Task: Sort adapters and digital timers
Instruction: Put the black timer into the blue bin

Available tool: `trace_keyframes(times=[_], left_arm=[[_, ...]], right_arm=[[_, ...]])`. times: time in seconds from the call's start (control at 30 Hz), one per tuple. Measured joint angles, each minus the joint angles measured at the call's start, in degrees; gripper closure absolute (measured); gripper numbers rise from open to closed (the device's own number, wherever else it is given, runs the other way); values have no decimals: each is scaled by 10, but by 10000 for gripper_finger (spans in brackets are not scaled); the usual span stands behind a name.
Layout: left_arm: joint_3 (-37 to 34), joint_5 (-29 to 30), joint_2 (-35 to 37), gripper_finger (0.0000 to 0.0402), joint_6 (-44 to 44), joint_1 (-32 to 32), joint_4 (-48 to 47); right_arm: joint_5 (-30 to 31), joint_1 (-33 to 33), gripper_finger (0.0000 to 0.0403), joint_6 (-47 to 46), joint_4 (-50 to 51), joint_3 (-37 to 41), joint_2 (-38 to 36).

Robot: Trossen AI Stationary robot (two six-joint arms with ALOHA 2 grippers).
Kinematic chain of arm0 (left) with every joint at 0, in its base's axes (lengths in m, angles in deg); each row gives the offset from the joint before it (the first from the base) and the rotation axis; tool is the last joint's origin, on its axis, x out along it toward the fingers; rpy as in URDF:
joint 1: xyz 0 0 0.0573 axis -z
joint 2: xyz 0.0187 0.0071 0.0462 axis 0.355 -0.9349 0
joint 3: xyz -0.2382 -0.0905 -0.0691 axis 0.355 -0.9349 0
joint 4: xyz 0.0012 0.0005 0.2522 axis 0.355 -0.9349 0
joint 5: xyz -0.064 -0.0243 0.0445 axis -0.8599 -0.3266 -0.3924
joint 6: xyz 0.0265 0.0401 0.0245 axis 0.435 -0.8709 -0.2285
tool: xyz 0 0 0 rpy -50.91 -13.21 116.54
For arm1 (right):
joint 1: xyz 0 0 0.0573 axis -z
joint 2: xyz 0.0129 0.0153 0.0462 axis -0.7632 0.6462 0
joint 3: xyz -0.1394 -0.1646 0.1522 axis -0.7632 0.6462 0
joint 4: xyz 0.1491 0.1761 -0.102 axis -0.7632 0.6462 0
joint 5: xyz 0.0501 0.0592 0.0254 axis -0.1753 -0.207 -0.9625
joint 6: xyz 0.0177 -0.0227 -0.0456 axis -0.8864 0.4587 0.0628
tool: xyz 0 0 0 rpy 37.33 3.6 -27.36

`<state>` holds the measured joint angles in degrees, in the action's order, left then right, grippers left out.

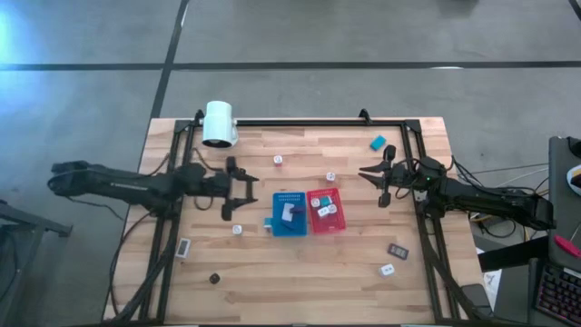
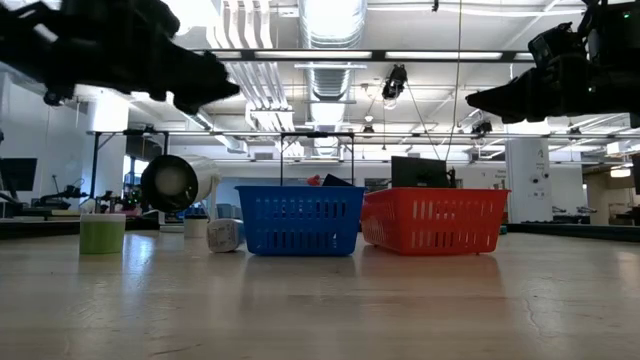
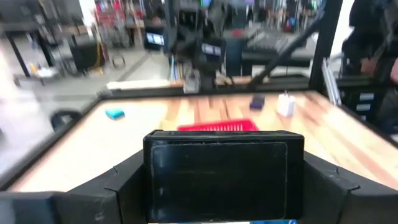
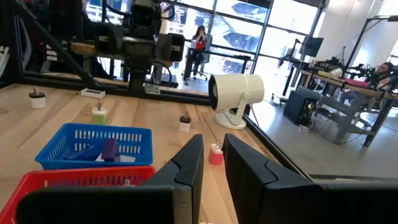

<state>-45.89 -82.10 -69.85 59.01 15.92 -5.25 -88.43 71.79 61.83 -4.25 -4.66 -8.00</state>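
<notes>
Timers: a pale timer, a dark purple one and a blue one lie in the blue tray; a teal timer, a white timer and a dark timer lie loose on the table, well apart.
Adapters: three white adapters and a teal one sit in the red tray; loose adapters are scattered behind both trays, to the left of the blue one, and at the front right.
Progress: judged early, with most pieces unsorted.
Left gripper: hovers just left of the blue tray, pinching a dark flat rectangle, probably a dark grey timer, likely bound for that tray.
Right gripper: hovers right of the red tray, fingers drawn nearly together with only a thin gap, holding nothing.
Surroundings: a white cylinder lies at the table's back left; a small dark object sits at the front left.
Obstacles: nothing blocks either tray, though the far-flung pieces call for long reaches.
</notes>
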Motion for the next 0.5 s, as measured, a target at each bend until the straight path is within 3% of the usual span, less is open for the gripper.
trace_keyframes(times=[0.13,0.33,0.5], left_arm=[[61,-2,-117,116,11,11,1],[157,-61,-276,116,12,25,-14],[243,-64,-360,116,16,28,-141]], right_arm=[[0,0,346,-2,0,0,0],[0,0,346,-2,1,0,0],[0,0,346,-2,2,0,0]])
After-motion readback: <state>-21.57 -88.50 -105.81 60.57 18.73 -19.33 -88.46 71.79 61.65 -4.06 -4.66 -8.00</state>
